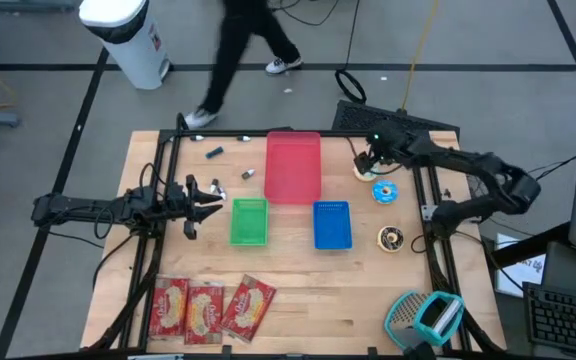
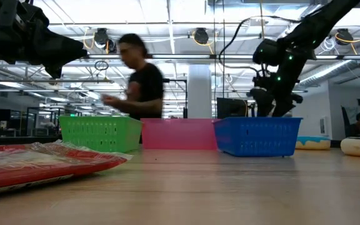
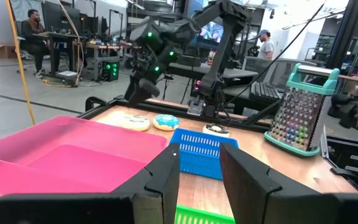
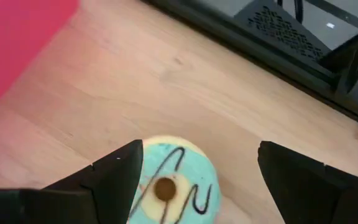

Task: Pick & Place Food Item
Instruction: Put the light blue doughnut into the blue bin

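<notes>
The right gripper (image 1: 366, 160) hangs over the table's 1 o'clock area, its 2 fingers (image 4: 110, 180) spread wide and holding nothing; in its own wrist view they straddle a doughnut with pale blue icing and a dark squiggle (image 4: 173, 186), which lies on the bare wood just beside the pink tray (image 1: 293, 166).

Going left to right: the left arm stretches in level from 9 o'clock, and the left gripper (image 1: 215, 195) hovers just short of the green basket (image 1: 249, 221), fingers (image 3: 160, 180) parted with a narrow gap and nothing between them. The right arm comes in from 3 o'clock, folds at the elbow and reaches back toward the pink tray's right edge.

Counted: 3 red snack packets (image 1: 208, 308) at 7 o'clock; 1 green basket, 1 pink tray and 1 blue basket (image 1: 332, 224) around the centre; 3 doughnuts, 1 beneath the right gripper, a blue-iced one (image 1: 385, 191) at 2 o'clock and a dark-topped one (image 1: 391, 238) at 3 o'clock; 1 teal-handled box grater (image 1: 423, 316) at 5 o'clock. A few small dark objects (image 1: 214, 153) lie at 11 o'clock; what they are cannot be told. A person (image 1: 243, 50) walks past beyond the far edge.
</notes>
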You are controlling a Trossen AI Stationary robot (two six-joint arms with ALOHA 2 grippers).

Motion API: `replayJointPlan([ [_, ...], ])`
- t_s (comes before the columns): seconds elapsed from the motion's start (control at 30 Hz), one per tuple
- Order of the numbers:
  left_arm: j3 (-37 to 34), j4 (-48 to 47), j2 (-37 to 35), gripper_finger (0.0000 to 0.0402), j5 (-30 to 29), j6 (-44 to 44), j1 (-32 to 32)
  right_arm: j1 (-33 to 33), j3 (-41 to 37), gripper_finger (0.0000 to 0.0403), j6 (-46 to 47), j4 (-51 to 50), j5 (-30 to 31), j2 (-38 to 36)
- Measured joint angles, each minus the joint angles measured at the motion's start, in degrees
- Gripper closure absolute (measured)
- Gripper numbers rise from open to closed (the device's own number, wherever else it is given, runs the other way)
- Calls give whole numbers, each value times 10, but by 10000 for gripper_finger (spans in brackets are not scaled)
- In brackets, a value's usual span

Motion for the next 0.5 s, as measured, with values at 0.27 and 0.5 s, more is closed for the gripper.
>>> replayJointPlan([
  [0.27, 0, 2, 0, 286, -2, 0, 0, 1, 3, 99, 21, -39, 0, 18],
  [0.5, 0, 2, 0, 286, -4, 0, 0, 0, 3, 99, 22, -103, 46, 21],
])
